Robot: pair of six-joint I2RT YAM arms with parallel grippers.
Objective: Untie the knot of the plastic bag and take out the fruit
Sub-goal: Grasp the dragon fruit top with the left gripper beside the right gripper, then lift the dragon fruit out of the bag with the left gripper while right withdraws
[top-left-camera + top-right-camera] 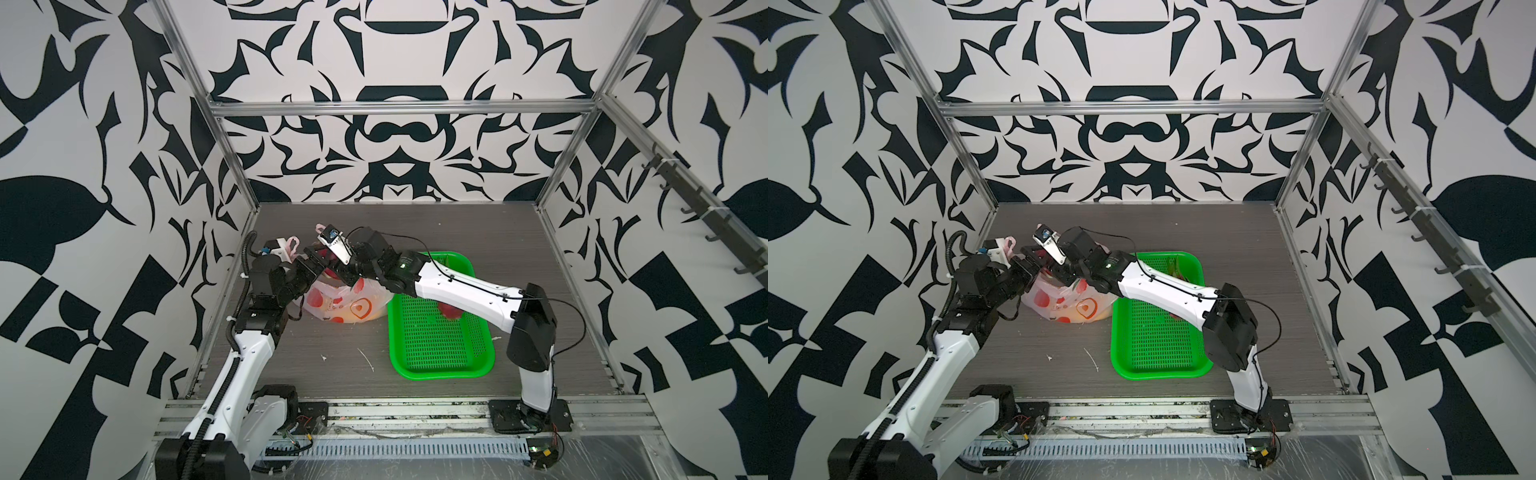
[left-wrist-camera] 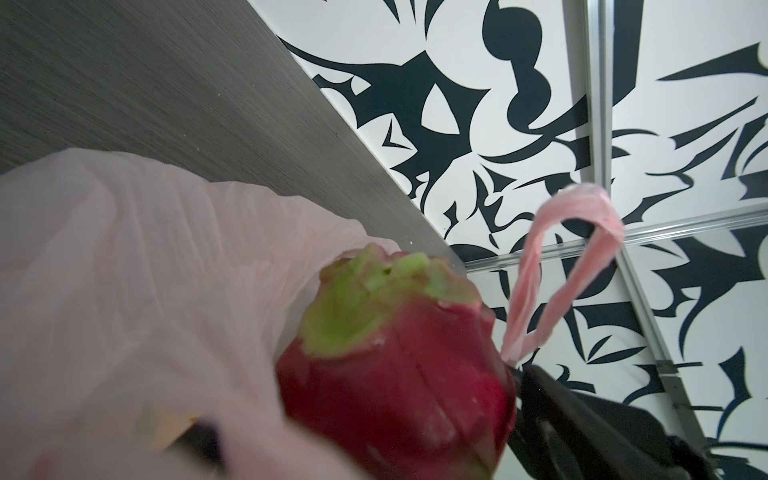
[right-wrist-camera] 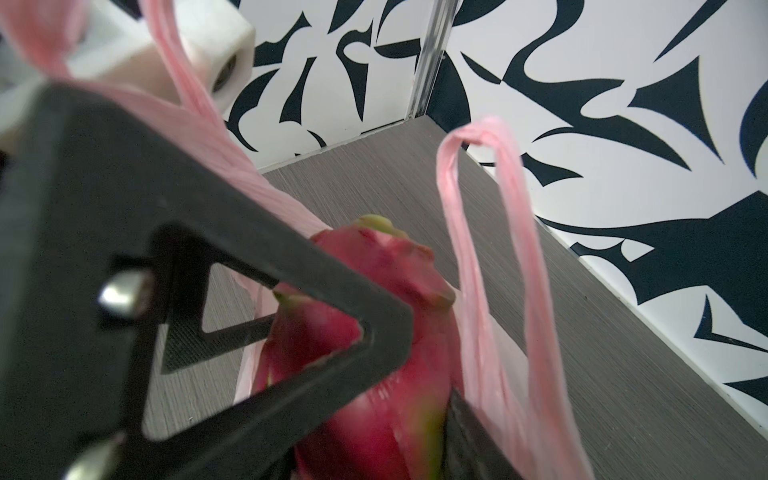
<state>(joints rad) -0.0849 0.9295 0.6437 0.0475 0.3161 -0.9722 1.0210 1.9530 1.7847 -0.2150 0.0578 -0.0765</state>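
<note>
Right pincer (image 3: 428,365): fingers pressed on dragon fruit (image 3: 386,266), whose green-tipped end pokes out of bag mouth. Left pincer (image 2: 370,415): spread wide, same fruit and bag film between its fingers, no grip evident. Pink handle loop (image 3: 490,232) upright just beside fruit. Bag (image 1: 349,305) on bench (image 1: 415,232), left of centre in both top views, against left rim of green basket (image 1: 436,365). Second red fruit (image 1: 451,312) in basket, mostly hidden under right arm.

Plastic bag (image 1: 345,305) sat on table (image 1: 332,365), just left of basket (image 1: 440,357); dragon fruit (image 3: 374,332) in bag mouth; second fruit (image 1: 451,311), probably, in basket.
</note>
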